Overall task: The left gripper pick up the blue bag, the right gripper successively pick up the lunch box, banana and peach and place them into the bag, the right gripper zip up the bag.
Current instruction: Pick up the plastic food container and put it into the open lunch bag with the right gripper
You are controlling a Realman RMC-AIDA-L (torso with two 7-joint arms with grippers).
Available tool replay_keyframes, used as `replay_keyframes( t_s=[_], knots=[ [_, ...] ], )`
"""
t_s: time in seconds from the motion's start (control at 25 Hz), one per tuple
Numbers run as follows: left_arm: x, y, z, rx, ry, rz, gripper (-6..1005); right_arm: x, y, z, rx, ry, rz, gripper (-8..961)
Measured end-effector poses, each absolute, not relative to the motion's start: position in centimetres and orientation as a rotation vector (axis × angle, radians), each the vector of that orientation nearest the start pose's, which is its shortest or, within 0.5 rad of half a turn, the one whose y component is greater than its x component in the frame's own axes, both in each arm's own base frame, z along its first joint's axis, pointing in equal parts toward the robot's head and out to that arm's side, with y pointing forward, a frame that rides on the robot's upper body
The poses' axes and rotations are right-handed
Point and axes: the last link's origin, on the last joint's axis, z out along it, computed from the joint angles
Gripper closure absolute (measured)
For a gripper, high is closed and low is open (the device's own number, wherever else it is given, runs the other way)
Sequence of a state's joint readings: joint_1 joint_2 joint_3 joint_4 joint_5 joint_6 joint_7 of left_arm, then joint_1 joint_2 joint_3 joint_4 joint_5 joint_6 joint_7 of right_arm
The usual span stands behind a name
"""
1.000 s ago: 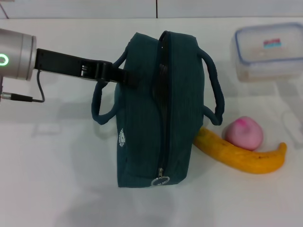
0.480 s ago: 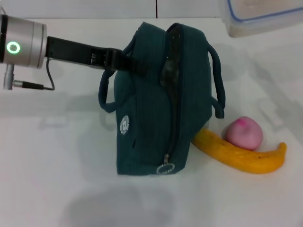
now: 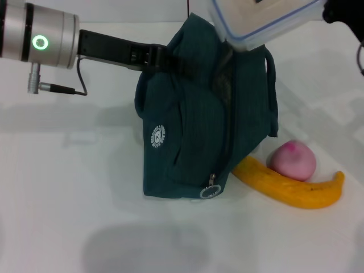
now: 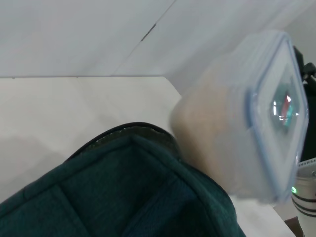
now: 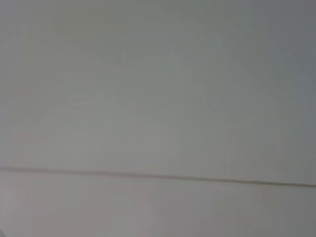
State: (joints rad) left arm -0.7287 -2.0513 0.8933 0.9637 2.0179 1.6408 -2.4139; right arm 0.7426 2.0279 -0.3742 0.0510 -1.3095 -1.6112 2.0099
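**Inspector:** Take the blue bag (image 3: 199,125) as the reference. Material and shape?

**Assistant:** Dark teal woven fabric with a fine rib, soft-sided and box-shaped, tilted on the white table (image 3: 68,216). A round white logo patch sits on its side panel, and a metal ring zip pull (image 3: 209,191) hangs at its near lower corner. The zip along the top stands parted.

**Inspector:** Left gripper?

**Assistant:** The left gripper (image 3: 165,58) reaches in at the bag's upper far edge, black fingers clamped on the fabric there, holding that side raised. Behind it is a silver cylindrical wrist with a green ring light.

**Inspector:** Lunch box?

**Assistant:** The lunch box (image 3: 259,20) is clear, frosted plastic, rectangular with rounded corners and a blue-rimmed lid. It hangs tilted directly above the bag's open top, in the air. The left wrist view shows it (image 4: 237,123) just beside the bag's rim.

**Inspector:** Right gripper?

**Assistant:** Only a black part shows at the box's far right end; its fingers cannot be made out.

**Inspector:** Remaining items?

**Assistant:** The banana (image 3: 290,187), yellow and curved, lies with one end at the bag's right base. The peach (image 3: 292,160), pink and round, rests against the banana.
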Motion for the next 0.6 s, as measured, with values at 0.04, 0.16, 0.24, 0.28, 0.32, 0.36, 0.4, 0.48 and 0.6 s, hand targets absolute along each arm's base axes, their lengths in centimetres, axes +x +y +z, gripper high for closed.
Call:
replay_keyframes(
  t_s=[0.04, 0.16, 0.24, 0.28, 0.32, 0.36, 0.4, 0.48, 0.6],
  knots=[
    [-15.0, 37.8, 2.8, -2.767, -1.382, -0.565, 955, 20.1, 37.6, 1.1, -1.618, 1.808, 2.183, 858],
    [-14.8, 37.9, 2.8, -2.771, -1.369, -0.567, 955, 19.9, 37.6, 0.4, -1.687, 1.784, 2.109, 858],
    [-14.8, 38.0, 2.8, -2.771, -1.366, -0.568, 955, 20.0, 37.7, 0.1, -1.704, 1.782, 2.071, 859],
    [-14.8, 38.0, 2.8, -2.769, -1.363, -0.570, 955, 20.1, 37.7, -0.1, -1.706, 1.782, 2.052, 859],
    [-14.8, 38.0, 2.8, -2.767, -1.361, -0.571, 955, 20.2, 37.7, -0.2, -1.706, 1.782, 2.036, 859],
    [-14.8, 38.1, 2.8, -2.766, -1.359, -0.571, 955, 20.4, 37.7, -0.4, -1.710, 1.783, 2.014, 859],
    [-14.7, 38.1, 2.8, -2.765, -1.355, -0.572, 955, 20.5, 37.6, -0.5, -1.714, 1.786, 1.997, 859],
    [-14.8, 38.2, 2.8, -2.764, -1.351, -0.571, 955, 20.7, 37.6, -0.8, -1.728, 1.794, 1.963, 859],
    [-14.7, 38.3, 2.9, -2.760, -1.340, -0.572, 955, 20.9, 37.6, -1.1, -1.748, 1.790, 1.917, 859]
  ],
)
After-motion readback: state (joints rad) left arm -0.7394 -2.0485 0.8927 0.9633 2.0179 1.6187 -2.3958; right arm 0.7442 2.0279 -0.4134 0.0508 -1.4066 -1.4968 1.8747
